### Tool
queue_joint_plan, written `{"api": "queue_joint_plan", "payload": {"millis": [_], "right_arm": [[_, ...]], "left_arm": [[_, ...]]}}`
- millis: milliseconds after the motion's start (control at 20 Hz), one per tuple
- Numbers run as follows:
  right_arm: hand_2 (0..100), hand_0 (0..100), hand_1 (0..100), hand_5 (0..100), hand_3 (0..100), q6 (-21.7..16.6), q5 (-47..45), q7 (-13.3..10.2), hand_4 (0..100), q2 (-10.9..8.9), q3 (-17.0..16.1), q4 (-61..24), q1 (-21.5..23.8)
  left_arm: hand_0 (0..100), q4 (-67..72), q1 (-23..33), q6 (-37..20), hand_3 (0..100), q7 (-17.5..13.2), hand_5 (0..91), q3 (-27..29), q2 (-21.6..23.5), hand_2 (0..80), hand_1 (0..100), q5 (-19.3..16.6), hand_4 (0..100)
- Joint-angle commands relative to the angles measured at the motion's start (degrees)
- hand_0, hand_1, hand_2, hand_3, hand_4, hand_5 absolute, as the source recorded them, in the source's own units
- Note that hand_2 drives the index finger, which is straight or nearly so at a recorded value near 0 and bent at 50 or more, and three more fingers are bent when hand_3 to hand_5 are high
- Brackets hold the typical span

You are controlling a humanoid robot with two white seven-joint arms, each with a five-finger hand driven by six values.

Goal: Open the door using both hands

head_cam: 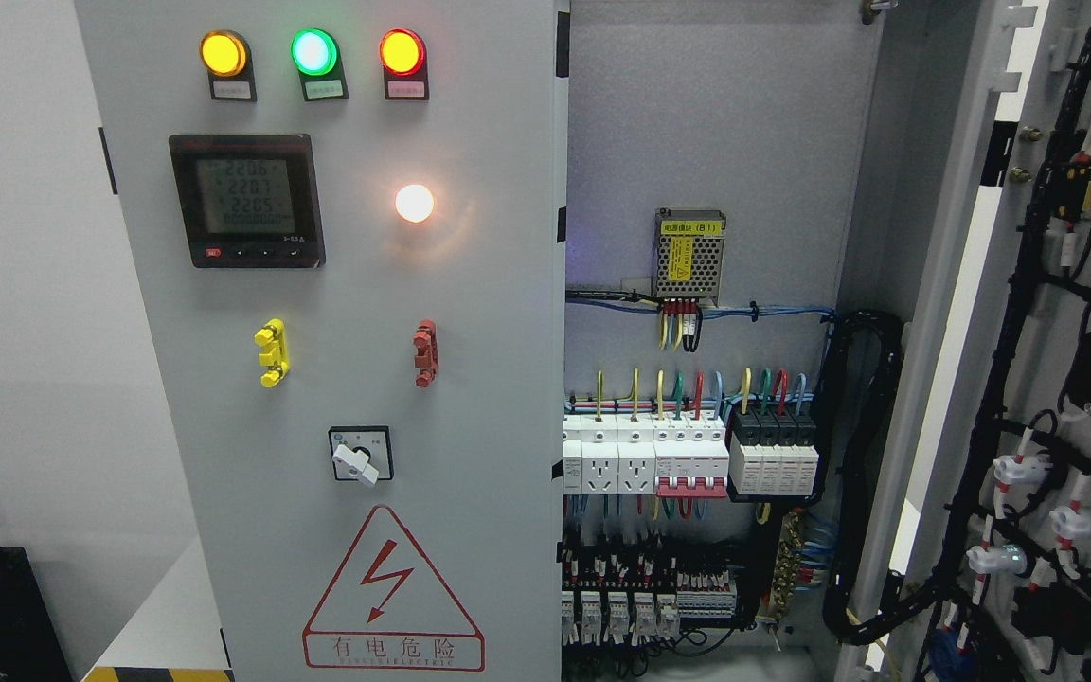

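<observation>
1. Door panels of the electrical cabinet stood in two states: the right door [1057, 379] hung swung wide at the frame's right, its wired inner face showing, while the left door [337, 379] stood shut
2. Behind the opened side, breakers [688, 459] and a power supply [689, 254] lay exposed
3. On the left door, three indicator lamps [314, 53], a meter [247, 199] and a rotary switch [360, 457] faced the camera
4. Neither robot hand appeared, so the fingers' state could not be told
5. Judged from this, the task looked about half done, the left door remaining
</observation>
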Motion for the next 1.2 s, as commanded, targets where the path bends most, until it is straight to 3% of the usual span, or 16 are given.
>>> {"api": "queue_joint_plan", "payload": {"millis": [0,150,250,351,601,801,1152], "right_arm": [[0,12,39,0,0,-4.4,-3.4,0.1,0,-6.48,6.6,-24.4,4.5],[0,12,39,0,0,-11.0,-3.4,0.1,0,-6.65,7.6,-25.7,4.7],[0,12,39,0,0,-13.3,-3.5,0.1,0,-7.09,7.6,-27.0,4.9],[0,12,39,0,0,-15.0,-4.8,0.1,0,-7.97,7.7,-28.4,5.0],[0,12,39,0,0,-17.0,-7.4,0.3,0,-11.13,9.8,-32.8,6.0],[0,12,39,0,0,-20.5,-7.8,0.2,0,-11.40,10.1,-35.7,5.5],[0,12,39,0,0,-24.0,-7.8,0.2,0,-10.70,9.9,-37.2,-2.9]], "left_arm": [[12,0.0,0.9,0.0,0,0.7,0.0,0.6,-0.1,0.0,39,-0.6,0],[12,0.1,0.9,0.0,0,3.4,0.0,0.6,-0.1,0.0,39,-0.4,0],[12,0.0,0.9,-0.1,0,3.8,0.0,0.6,-0.1,0.0,39,0.5,0],[12,-0.1,0.9,-0.1,0,3.6,0.0,0.6,-0.1,0.0,39,2.6,0],[12,-0.1,0.9,-0.1,0,2.7,0.0,0.6,-0.1,0.0,39,3.0,0],[12,-0.1,0.9,-0.1,0,2.0,0.0,0.6,-0.1,0.0,39,3.0,0],[12,0.0,1.0,-0.1,0,2.0,0.0,0.6,-0.1,0.0,39,3.0,0]]}}
